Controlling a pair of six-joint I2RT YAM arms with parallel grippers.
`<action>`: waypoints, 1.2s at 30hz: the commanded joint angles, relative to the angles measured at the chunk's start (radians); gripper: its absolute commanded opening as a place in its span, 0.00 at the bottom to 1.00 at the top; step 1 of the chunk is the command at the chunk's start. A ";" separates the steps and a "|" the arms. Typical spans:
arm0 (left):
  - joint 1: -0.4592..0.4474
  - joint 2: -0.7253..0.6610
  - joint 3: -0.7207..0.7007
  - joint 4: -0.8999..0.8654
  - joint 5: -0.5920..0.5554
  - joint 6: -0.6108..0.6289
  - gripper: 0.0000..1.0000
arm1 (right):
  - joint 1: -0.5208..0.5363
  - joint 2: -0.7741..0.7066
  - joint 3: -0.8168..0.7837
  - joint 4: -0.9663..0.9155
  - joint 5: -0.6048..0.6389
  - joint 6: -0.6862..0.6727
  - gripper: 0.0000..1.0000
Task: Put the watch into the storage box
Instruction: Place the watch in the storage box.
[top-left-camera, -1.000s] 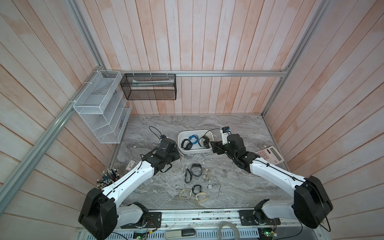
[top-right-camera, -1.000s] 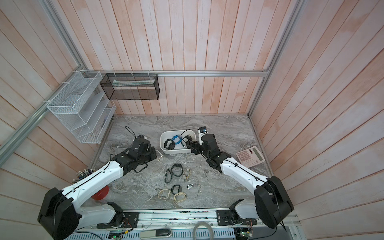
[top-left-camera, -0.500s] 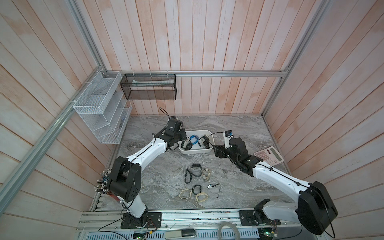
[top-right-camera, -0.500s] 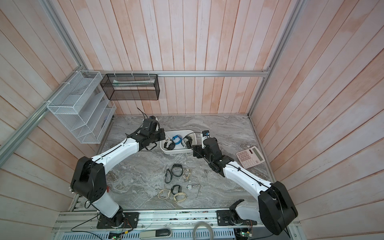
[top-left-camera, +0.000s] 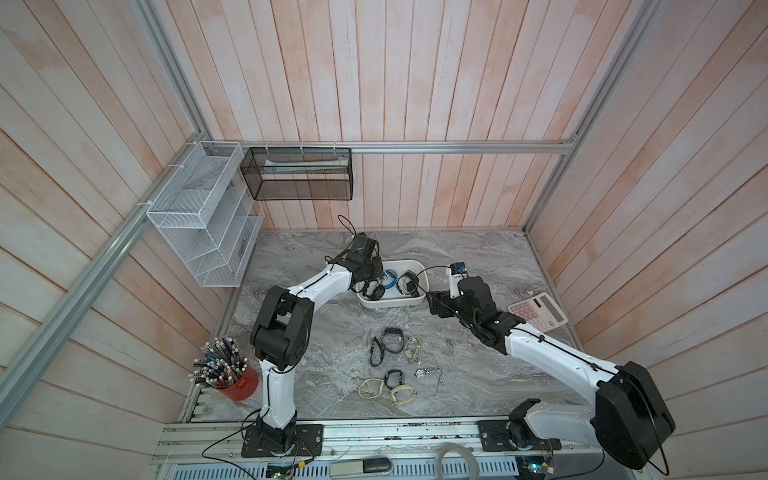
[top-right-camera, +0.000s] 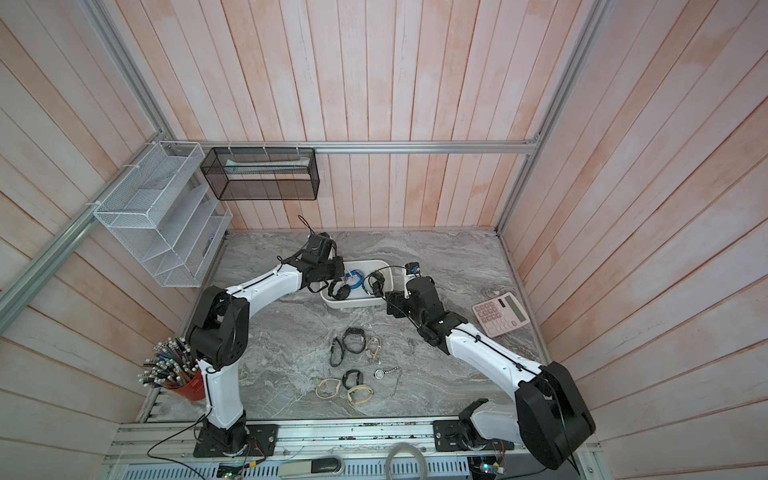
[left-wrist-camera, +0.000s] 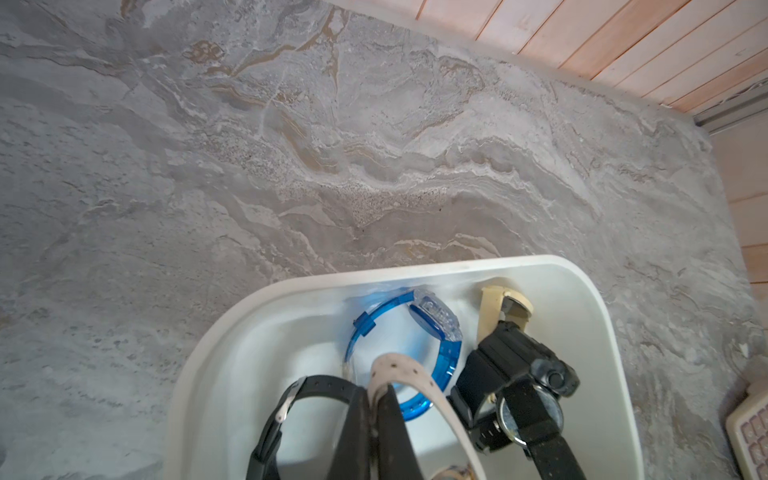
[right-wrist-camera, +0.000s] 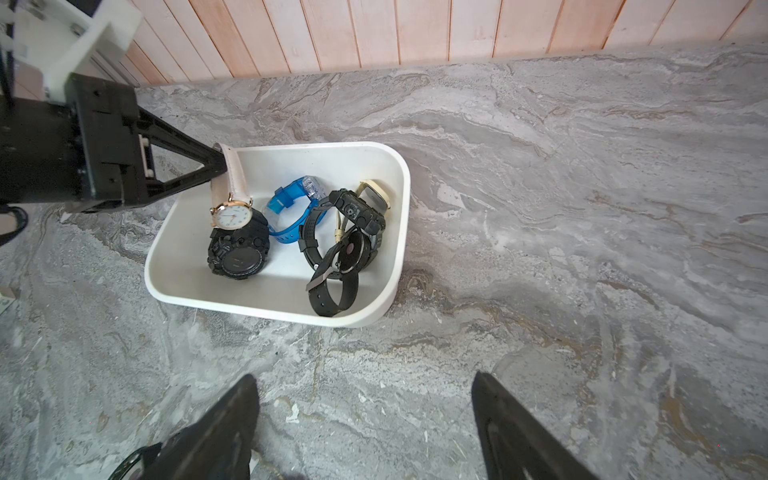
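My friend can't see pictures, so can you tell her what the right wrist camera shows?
The left gripper pinches the pale strap of a white-faced watch, dangling it over a chunky black watch in the white storage box. A blue watch and more black watches lie inside too. The right gripper is open above the grey marble table.

Watch (right-wrist-camera: 230, 212): pink strap, white dial, hangs dial end down inside white storage box (right-wrist-camera: 395, 249), L end.

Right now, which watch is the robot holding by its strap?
The white-faced watch with the pale pink strap: the left fingers pinch its strap above the storage box. The other watches lie loose in it or on the table.
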 joint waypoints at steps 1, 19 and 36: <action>-0.011 0.040 0.051 -0.045 -0.027 0.018 0.00 | -0.009 0.013 0.002 -0.024 0.007 0.015 0.82; -0.031 -0.206 -0.058 0.059 0.015 0.050 0.87 | -0.009 0.008 0.018 -0.040 -0.026 0.040 0.82; -0.027 -0.982 -0.953 0.412 0.003 -0.075 1.00 | 0.032 0.034 -0.013 -0.136 -0.079 0.108 0.76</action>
